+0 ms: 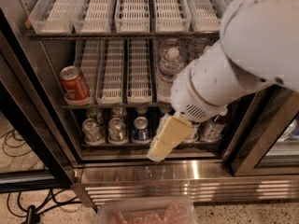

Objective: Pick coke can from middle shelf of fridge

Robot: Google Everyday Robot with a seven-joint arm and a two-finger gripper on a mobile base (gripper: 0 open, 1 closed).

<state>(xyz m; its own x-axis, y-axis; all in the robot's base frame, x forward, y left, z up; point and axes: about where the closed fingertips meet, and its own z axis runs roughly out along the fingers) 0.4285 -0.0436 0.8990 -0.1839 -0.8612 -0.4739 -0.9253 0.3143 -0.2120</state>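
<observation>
The coke can [74,84], red with a silver top, stands in the far-left lane at the front of the middle shelf [127,80], which carries white slotted lane trays. The fridge [187,178] is dark-framed with a ribbed steel base. My gripper [159,152], cream-coloured, hangs from the big white arm [233,73] in front of the bottom shelf. It is lower than the coke can and well to its right, apart from it. The arm hides the right part of the middle shelf.
Water bottles [170,69] stand on the middle shelf right of the bare lanes. Silver and blue cans [117,129] and a red-labelled bottle [212,129] fill the bottom shelf. Bare trays [133,8] line the top shelf. A clear container [145,211] sits below; cables [18,148] lie at left.
</observation>
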